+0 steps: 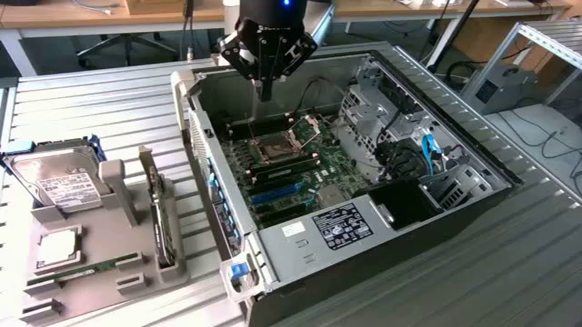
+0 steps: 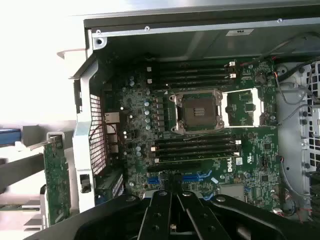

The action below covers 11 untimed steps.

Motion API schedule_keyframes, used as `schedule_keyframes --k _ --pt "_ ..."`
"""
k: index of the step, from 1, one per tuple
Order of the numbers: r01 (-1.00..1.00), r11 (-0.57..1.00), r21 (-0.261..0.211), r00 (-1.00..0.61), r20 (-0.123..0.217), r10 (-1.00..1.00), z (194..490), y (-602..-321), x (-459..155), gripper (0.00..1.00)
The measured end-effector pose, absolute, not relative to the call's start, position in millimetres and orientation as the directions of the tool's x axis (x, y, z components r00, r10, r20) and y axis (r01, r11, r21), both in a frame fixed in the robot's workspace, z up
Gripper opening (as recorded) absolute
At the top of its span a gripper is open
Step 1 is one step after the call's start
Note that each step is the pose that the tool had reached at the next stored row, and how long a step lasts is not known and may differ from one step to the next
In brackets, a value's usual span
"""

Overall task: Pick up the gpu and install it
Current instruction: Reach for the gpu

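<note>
Exterior view: gpu [image 1: 163, 221] upright, edge-on

open pc case [image 1: 409, 269], hard drive [image 1: 59, 182]

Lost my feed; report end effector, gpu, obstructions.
End effector shut, empty, above open case. Gpu upright in holder outside case. Case wall between them.

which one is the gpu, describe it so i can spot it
Find the open computer case, then the grey rack beside it on the exterior view's left. The gpu is the card standing on edge in the rack's slot nearest the case, unlike the boxy hard drive and the narrow memory stick.
</note>
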<state>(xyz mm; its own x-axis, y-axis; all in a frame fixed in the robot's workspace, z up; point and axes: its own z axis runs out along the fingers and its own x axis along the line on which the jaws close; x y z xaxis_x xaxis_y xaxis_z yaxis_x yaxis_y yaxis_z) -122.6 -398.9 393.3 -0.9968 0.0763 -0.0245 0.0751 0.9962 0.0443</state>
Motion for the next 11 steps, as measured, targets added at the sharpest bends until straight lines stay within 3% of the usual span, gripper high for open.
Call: schedule_keyframes --k 11 --pt "0.075 0.996 0.044 -0.997 -0.024 0.076 393.3 -398.9 -131.4 0.11"
